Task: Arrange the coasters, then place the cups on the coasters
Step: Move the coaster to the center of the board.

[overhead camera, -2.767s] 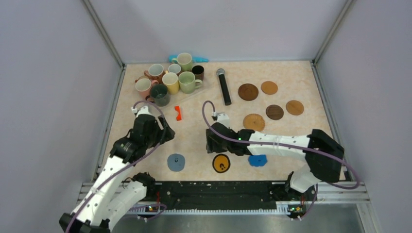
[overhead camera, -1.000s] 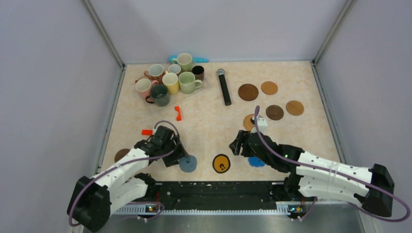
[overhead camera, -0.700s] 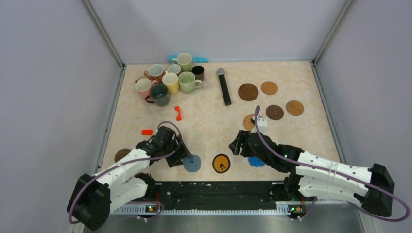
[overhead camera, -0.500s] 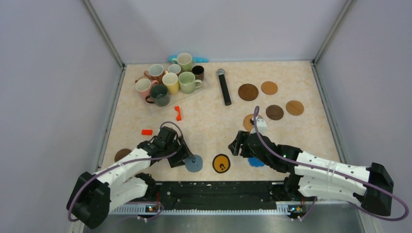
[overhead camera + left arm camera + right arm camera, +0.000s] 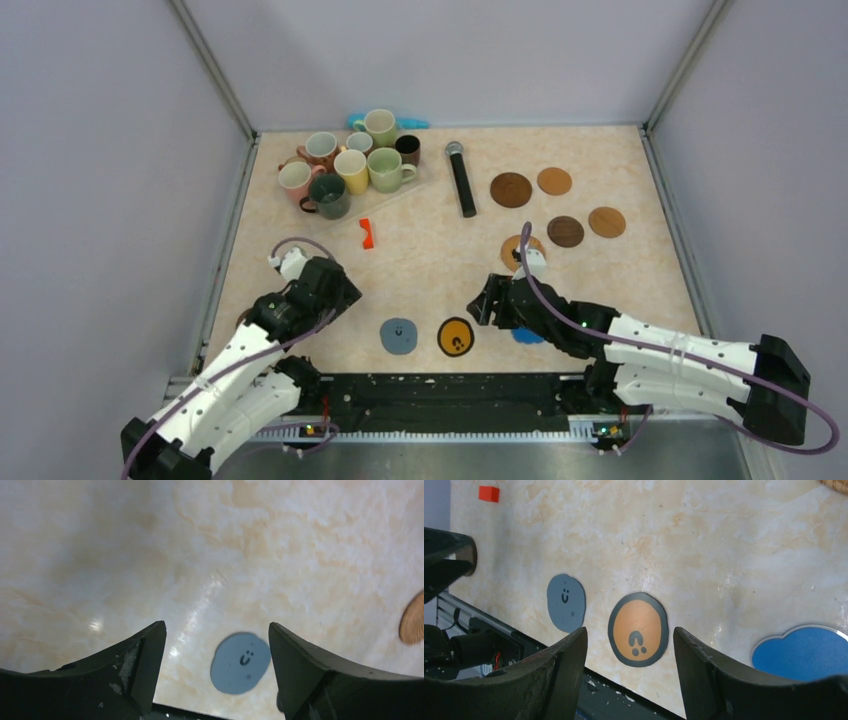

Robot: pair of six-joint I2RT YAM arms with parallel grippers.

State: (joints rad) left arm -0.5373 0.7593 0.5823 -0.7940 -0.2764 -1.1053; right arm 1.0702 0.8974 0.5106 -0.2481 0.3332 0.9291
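The grey-blue coaster (image 5: 399, 335) lies flat near the front edge, beside the black-and-yellow coaster (image 5: 456, 336). My left gripper (image 5: 343, 292) is open and empty, up and to the left of the grey-blue coaster (image 5: 240, 663), which shows between its fingers. My right gripper (image 5: 478, 303) is open and empty above the black-and-yellow coaster (image 5: 638, 629). The right arm partly covers the blue scalloped coaster (image 5: 527, 334). Several brown coasters (image 5: 511, 189) lie at the back right. The cups (image 5: 351, 168) stand bunched at the back left.
A black microphone (image 5: 461, 178) lies at the back middle. A small red-orange piece (image 5: 367, 233) sits in front of the cups, and another red piece (image 5: 489, 493) shows in the right wrist view. The black front rail (image 5: 440, 390) runs close to the near coasters.
My left gripper slid the grey-blue coaster rightward next to the black-and-yellow one, let it go, opened wider and drew back up and left. The right arm moved right and up a little.
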